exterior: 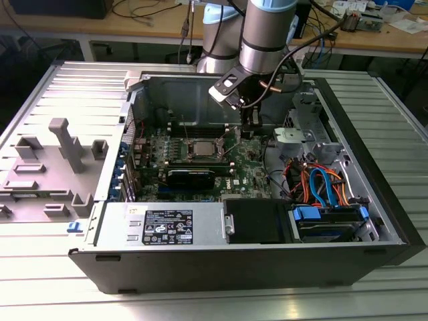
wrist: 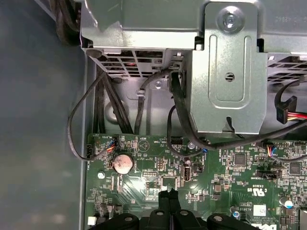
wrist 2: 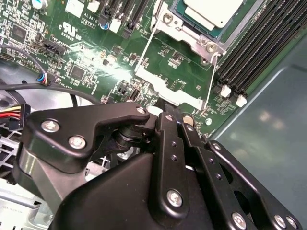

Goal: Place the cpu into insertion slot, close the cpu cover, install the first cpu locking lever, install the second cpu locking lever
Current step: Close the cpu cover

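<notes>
Gripper point(wrist 2: 168, 115) linkage sat closest in the second wrist view: black arms and screws, fingers pressed together at the tips, nothing visible between them. Same in the first wrist view point(wrist: 168, 194) — tips closed over the green motherboard point(wrist: 216, 191).

The cpu point(wrist 2: 211, 9) was already seated in the insertion slot point(wrist 2: 189, 40), silvery top up, with the slot's metal rim around it. The cpu cover point(wrist 2: 168, 91) was not down. It stood swung open off the slot, free edge toward the gripper. Tips were just beside that edge; couldn't tell if they touched it. Long black memory slots point(wrist 2: 259, 48) ran alongside the slot.

Exterior view: the arm reached down into the open computer case point(exterior: 187, 100), which lay on its side. The gripper point(exterior: 251, 130) was over the board, to the exterior view's right of the cpu point(exterior: 202, 148). The graphics card point(exterior: 190, 177) lay just in front of the slot, and the power supply point(exterior: 160, 224) ran along the near wall. Orange and blue cables point(exterior: 321, 184) sat toward the exterior view's right.

First wrist view also showed a coin battery point(wrist: 122, 163) on the board, a grey metal bracket point(wrist: 230, 72) beyond it, and black cables point(wrist: 103, 105) dropping to the board edge.
</notes>
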Tool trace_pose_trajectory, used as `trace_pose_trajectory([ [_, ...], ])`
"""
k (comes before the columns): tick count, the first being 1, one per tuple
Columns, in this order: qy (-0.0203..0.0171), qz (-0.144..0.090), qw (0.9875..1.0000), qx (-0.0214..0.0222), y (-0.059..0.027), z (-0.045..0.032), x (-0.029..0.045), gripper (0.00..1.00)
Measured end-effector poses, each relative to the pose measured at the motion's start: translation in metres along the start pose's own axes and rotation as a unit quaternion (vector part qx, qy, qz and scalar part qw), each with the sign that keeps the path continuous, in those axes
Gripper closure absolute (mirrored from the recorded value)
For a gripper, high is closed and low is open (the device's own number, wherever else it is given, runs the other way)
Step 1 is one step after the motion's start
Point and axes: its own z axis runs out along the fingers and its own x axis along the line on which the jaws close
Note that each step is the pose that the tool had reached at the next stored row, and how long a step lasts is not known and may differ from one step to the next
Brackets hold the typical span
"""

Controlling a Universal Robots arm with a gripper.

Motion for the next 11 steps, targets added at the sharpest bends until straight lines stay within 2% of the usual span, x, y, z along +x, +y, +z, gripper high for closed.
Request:
trace_pose_trajectory([
  [3, 0.0002, 0.000, 1.0000, 0.0072, -0.0033, -0.0002, 0.0001, 0.89],
  [11, 0.0003, 0.000, 1.0000, 0.0076, -0.0051, 0.0000, 0.0002, 0.89],
])
